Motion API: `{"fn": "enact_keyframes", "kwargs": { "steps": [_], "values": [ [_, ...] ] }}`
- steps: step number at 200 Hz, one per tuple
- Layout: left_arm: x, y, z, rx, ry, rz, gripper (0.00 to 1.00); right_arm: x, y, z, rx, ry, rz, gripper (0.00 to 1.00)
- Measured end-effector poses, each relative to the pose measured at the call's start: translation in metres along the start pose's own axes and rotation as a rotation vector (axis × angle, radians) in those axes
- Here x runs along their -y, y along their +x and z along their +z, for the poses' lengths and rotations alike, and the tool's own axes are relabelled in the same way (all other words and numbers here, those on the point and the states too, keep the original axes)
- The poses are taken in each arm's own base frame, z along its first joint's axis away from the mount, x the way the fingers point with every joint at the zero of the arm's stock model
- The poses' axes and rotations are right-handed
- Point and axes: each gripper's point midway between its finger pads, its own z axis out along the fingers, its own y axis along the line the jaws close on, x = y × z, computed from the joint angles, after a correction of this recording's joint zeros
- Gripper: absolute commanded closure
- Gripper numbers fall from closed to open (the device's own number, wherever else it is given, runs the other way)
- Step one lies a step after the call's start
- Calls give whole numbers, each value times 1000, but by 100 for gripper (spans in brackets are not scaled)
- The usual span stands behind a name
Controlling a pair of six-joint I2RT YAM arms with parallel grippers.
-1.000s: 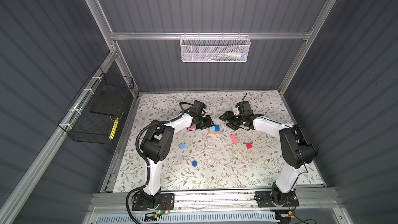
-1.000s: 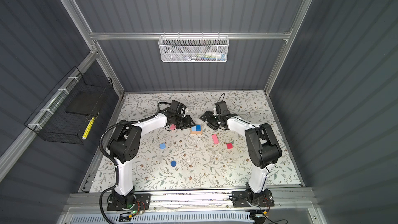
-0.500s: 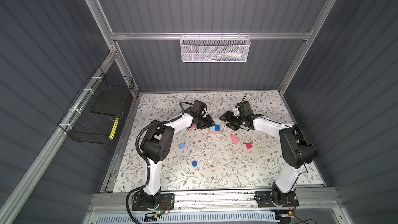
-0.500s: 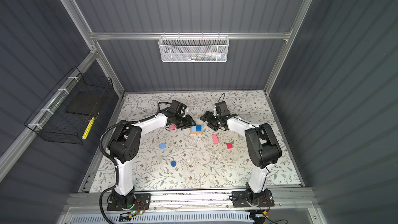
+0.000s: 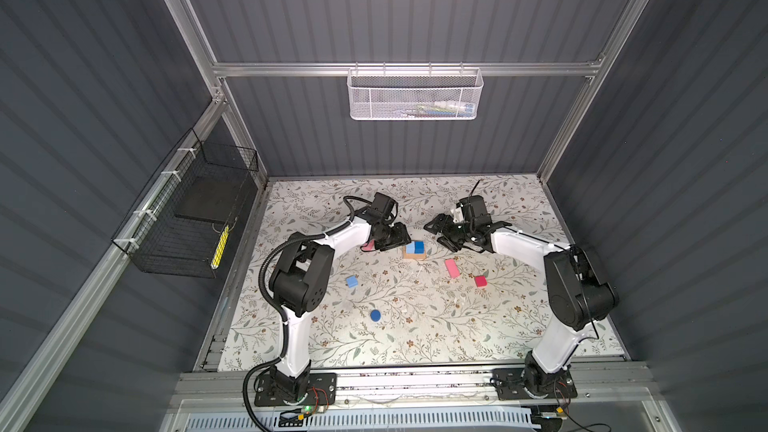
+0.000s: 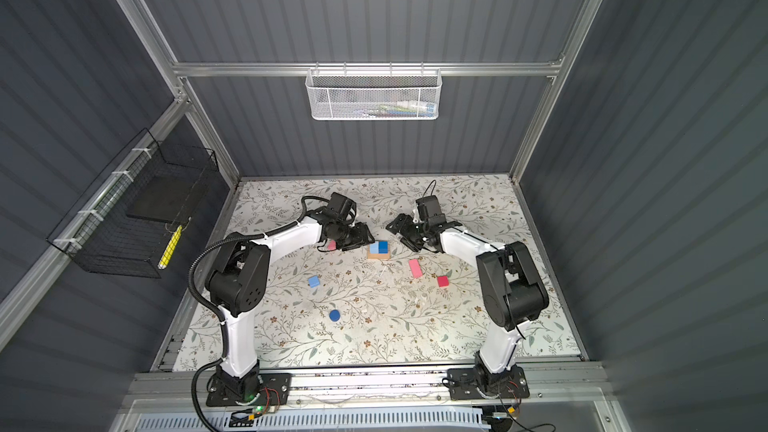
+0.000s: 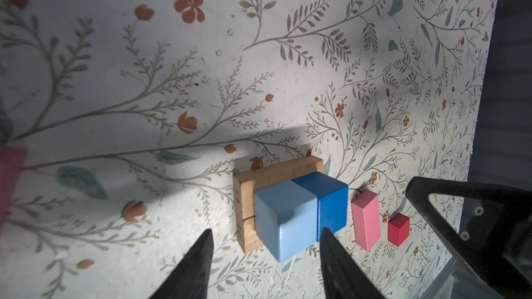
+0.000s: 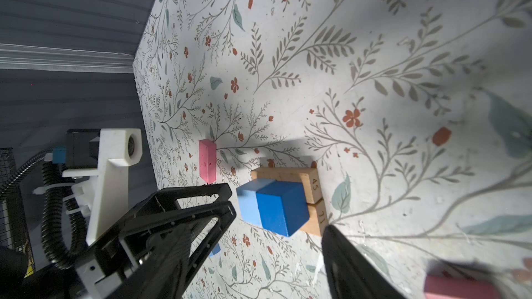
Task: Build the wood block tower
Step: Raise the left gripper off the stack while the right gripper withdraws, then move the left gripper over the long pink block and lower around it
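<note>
The tower (image 5: 414,250) (image 6: 379,250) is a tan base (image 7: 276,172) carrying a light blue cube (image 7: 283,220) and a dark blue cube (image 7: 331,199) side by side. My left gripper (image 7: 266,232) (image 5: 397,238) is open, its tips either side of the light blue cube and clear of it. My right gripper (image 8: 273,240) (image 5: 440,236) stands open just right of the dark blue cube (image 8: 280,211), holding nothing. Loose on the table lie a pink oblong (image 5: 451,268), a red cube (image 5: 480,281), a blue cube (image 5: 351,281) and a dark blue disc (image 5: 375,315). Another pink oblong (image 5: 368,246) (image 8: 207,165) lies beside the left gripper.
A white mesh basket (image 5: 415,97) hangs on the back wall and a black wire basket (image 5: 187,209) on the left wall. Aluminium posts frame the floral table (image 5: 415,338). Both arm bases stand at the front edge.
My left gripper has opened and let go of the light blue cube, which stays on the tan base. The right arm has barely moved.
</note>
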Motion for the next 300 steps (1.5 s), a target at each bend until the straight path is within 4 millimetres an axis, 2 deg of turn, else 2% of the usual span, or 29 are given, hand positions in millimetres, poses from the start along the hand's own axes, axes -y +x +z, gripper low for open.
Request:
{"fn": "enact_keyframes", "kwargs": {
  "steps": [42, 77, 103, 127, 159, 184, 231, 300],
  "values": [
    [2, -19, -43, 92, -88, 56, 28, -19, -6, -21, 37, -38, -15, 20],
    [-10, -30, -88, 170, -198, 86, 23, -35, -18, -49, 94, -70, -24, 17],
    [-23, -34, -107, 191, -275, 73, 23, -49, -33, -71, 154, -84, -31, 16],
    [-34, -26, -108, 166, -324, 29, 21, -62, -45, -92, 229, -90, -40, 13],
    [-42, -18, -103, 125, -357, -63, 18, -64, -52, -112, 298, -78, -38, 5],
    [-48, -18, -90, 103, -380, -142, 16, -48, -54, -117, 328, -51, -7, 1],
    [-61, -13, -74, 97, -420, -311, 12, -7, -51, -110, 328, 12, 74, 1],
    [-65, -32, -80, 201, -464, -507, 5, 13, -74, -125, 391, 32, 126, 1]
  ]
}}
